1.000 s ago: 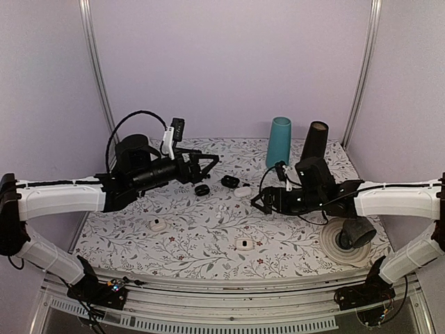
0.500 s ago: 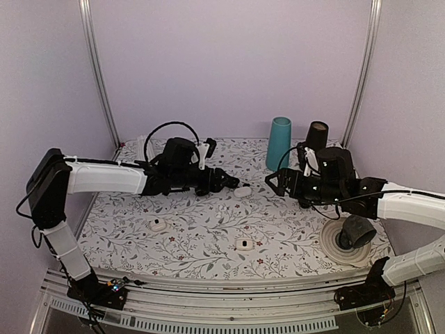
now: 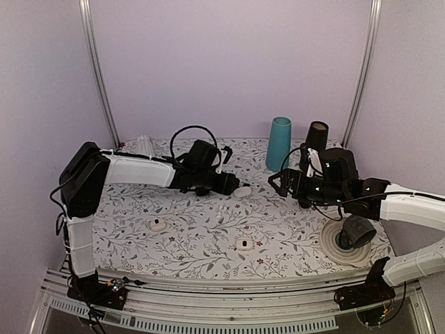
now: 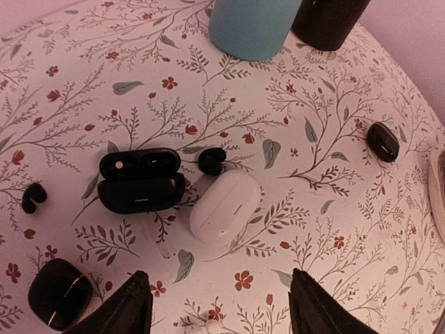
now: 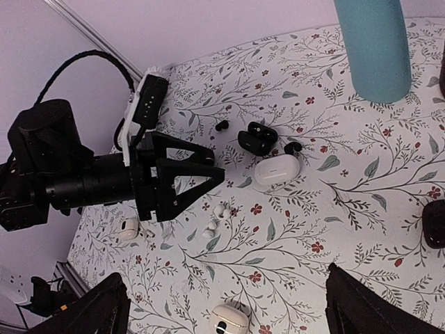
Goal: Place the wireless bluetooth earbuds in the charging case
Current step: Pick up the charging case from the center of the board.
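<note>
Left tool [image 3: 232, 185], jaws apart, has slid right to just beside the shut charging case [image 3: 243, 192]; right tool [image 3: 277, 182], also apart, has risen several centimetres. The earbuds [image 5: 221, 209] lie loose

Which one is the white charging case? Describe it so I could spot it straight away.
Start at the tall teal cylinder at the back of the table and come forward to the cluster of small cases. The charging case lies shut beside the open black case; it is a smooth white pebble, the cases nearest it black.
</note>
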